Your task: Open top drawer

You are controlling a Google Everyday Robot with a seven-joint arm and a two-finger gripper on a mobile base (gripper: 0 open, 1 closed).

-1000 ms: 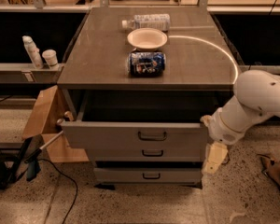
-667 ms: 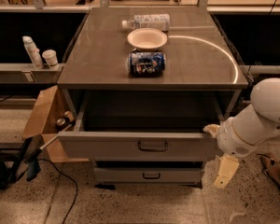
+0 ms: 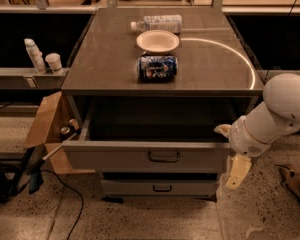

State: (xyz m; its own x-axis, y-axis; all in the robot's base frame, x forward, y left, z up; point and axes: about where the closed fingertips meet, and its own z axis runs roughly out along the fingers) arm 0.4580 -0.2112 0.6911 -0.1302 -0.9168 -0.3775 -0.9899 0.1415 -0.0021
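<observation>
The top drawer point(image 3: 140, 156) is well out under the tabletop's point(image 3: 105, 59) front edge. The gripper point(image 3: 230, 151) is at its right end, and its jaws are open. Pull straight, not sideways.

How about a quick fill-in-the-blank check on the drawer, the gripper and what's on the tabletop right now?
1. The top drawer stands ____, its dark inside showing below the tabletop.
2. In the camera view the gripper is at the ____ end of the drawer front, away from the handle.
3. On the tabletop the white bowl sits ____ the water bottle and the blue can.

Missing words: open; right; between.
</observation>
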